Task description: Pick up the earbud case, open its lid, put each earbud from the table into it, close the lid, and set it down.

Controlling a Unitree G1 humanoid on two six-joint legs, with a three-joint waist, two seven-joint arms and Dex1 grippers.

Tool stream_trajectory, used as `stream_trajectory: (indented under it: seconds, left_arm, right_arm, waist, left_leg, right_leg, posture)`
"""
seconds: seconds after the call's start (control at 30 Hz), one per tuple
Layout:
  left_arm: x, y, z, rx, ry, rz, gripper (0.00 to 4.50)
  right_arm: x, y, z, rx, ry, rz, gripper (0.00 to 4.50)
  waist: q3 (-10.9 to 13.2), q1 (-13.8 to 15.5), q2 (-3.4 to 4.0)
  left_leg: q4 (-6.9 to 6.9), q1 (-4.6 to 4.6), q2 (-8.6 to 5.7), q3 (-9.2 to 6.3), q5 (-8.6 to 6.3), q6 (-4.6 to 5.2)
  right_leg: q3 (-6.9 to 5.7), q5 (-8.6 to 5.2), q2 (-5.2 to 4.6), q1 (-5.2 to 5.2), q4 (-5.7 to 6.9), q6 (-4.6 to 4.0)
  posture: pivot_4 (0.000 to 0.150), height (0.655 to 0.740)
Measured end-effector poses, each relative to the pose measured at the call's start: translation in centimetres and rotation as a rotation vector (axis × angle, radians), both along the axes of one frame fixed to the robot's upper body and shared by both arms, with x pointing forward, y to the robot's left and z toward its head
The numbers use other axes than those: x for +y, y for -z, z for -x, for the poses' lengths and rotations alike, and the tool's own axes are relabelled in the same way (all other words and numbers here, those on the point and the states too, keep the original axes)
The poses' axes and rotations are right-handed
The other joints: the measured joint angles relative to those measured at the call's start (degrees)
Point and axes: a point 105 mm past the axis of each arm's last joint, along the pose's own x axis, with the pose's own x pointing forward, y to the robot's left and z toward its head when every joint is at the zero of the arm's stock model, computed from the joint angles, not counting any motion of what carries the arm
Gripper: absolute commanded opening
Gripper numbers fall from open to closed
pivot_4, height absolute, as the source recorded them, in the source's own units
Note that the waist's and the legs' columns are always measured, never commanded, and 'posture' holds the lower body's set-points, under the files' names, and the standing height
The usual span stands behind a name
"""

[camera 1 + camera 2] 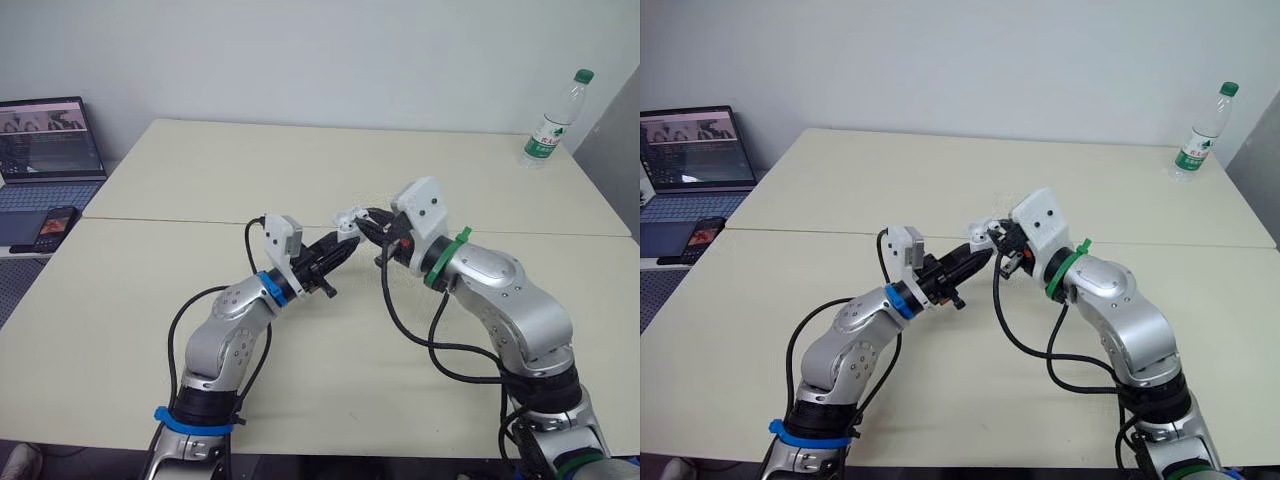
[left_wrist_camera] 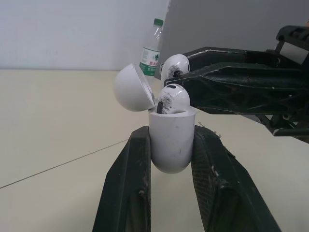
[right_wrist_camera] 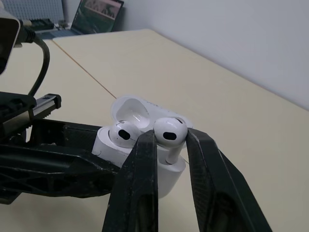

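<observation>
The earbud case (image 2: 169, 140) is held up off the bench (image 1: 300, 170), in the middle between the two arms. The left claw (image 2: 170, 145) is clenched on the case's lower body, one black finger on each side. The case's lid (image 2: 133, 88) is swung open and leans back on the side of the case away from the right claw (image 3: 170, 141).

One earbud (image 2: 171, 99) sits in the case, its rounded head showing above the rim. The right claw pinches the second earbud (image 3: 169, 131) just above the case's free socket, with the stem pointing down toward it. Whether the stem touches the case cannot be told. The right claw's fingers reach in close over the open mouth of the case and crowd it from that side. Black cables hang from both wrists below the case.

Well apart from the case, a water bottle (image 1: 555, 120) stands at the bench's far right corner. To the left of the case, beyond the bench's edge, are an open laptop (image 1: 50, 150) and a phone (image 1: 52, 228).
</observation>
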Motion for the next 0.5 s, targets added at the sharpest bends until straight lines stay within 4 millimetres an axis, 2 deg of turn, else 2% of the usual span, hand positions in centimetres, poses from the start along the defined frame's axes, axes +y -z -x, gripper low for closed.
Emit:
stream_trajectory:
  seconds: [0.5]
  left_arm:
    - [-0.16, 0.24, 0.03, 0.003, 0.012, -0.005, 0.77]
  right_arm:
    - [0.06, 0.17, 0.28, 0.045, 0.021, 0.02, 0.79]
  waist:
    - [0.0, -0.01, 0.0]
  left_leg:
    - [-0.03, -0.01, 0.01, 0.0, 0.0, 0.0]
  right_leg:
    - [-0.01, 0.0, -0.01, 0.0, -0.03, 0.0]
  posture:
    - [0.15, 0.7389]
